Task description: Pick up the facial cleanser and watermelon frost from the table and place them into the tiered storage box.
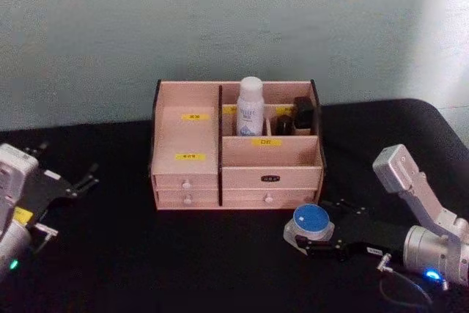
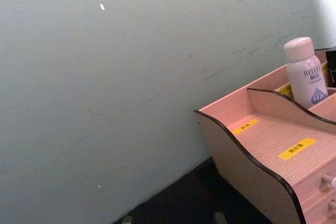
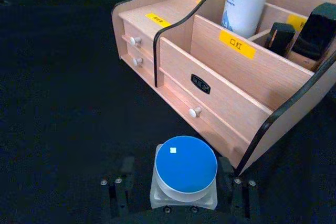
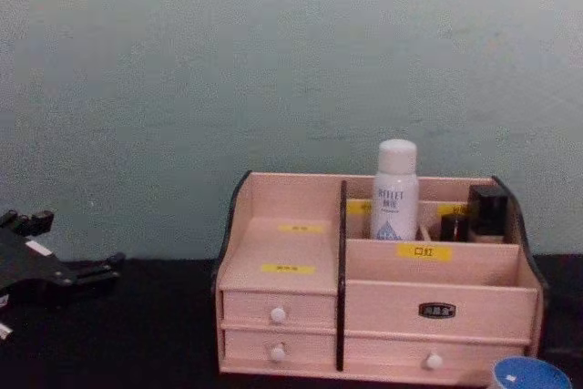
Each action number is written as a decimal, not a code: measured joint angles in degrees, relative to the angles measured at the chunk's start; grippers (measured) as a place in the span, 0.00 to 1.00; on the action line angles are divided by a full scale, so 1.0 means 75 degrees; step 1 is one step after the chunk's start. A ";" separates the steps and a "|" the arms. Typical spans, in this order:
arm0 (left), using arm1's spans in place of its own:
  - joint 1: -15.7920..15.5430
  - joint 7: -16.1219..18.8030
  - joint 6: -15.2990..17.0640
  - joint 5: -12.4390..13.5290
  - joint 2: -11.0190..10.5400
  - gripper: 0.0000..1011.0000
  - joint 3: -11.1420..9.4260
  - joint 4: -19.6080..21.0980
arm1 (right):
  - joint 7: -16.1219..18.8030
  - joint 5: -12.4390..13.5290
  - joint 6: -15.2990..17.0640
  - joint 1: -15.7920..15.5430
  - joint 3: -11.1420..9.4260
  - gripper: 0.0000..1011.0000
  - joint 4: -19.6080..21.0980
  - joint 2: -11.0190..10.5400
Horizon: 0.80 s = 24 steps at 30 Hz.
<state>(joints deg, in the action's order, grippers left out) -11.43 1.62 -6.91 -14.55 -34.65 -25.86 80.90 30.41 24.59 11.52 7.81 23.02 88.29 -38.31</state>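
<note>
The tiered storage box (image 1: 236, 159) stands at the table's middle, a pale wooden organiser with dark side edges, yellow labels and small drawers. A white bottle, the facial cleanser (image 1: 250, 106), stands upright in its back compartment (image 4: 396, 190). A clear jar with a blue lid, the watermelon frost (image 1: 311, 222), rests on the black table just off the box's front right corner. My right gripper (image 1: 316, 241) reaches in from the right, its fingers on either side of the jar (image 3: 185, 169), with a gap showing on one side. My left gripper (image 1: 73, 170) rests open at the far left.
Dark small items (image 1: 303, 113) fill the box's back right compartments. The box's front right compartment (image 3: 210, 38) and left shelf (image 2: 283, 140) are bare. A pale wall (image 4: 273, 61) rises close behind the box. The black table (image 1: 132, 254) spreads in front.
</note>
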 joint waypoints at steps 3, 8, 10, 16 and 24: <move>0.0000 0.0000 0.0000 0.0000 0.0000 0.99 0.0000 0.0000 | -0.0014 -0.0002 0.0043 0.0035 0.0021 0.99 -0.0053 0.0033; 0.0000 0.0000 0.0000 0.0000 0.0000 0.99 0.0000 0.0000 | -0.0035 -0.0002 0.0090 0.0071 0.0038 0.99 -0.0110 0.0077; 0.0000 0.0000 0.0000 0.0000 0.0000 0.99 0.0000 0.0000 | -0.0036 0.0005 0.0106 0.0084 0.0042 0.99 -0.0124 0.0088; 0.0000 0.0000 0.0000 0.0000 0.0000 0.99 0.0000 0.0000 | -0.0033 0.0033 0.0143 0.0138 0.0071 0.99 -0.0187 0.0129; 0.0001 0.0000 0.0000 0.0000 0.0000 0.99 0.0000 0.0000 | -0.0031 0.0076 0.0176 0.0185 0.0087 0.99 -0.0232 0.0152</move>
<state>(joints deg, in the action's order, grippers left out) -11.43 1.62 -6.91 -14.55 -34.64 -25.86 80.90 30.18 25.16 12.84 9.20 23.67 86.55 -37.17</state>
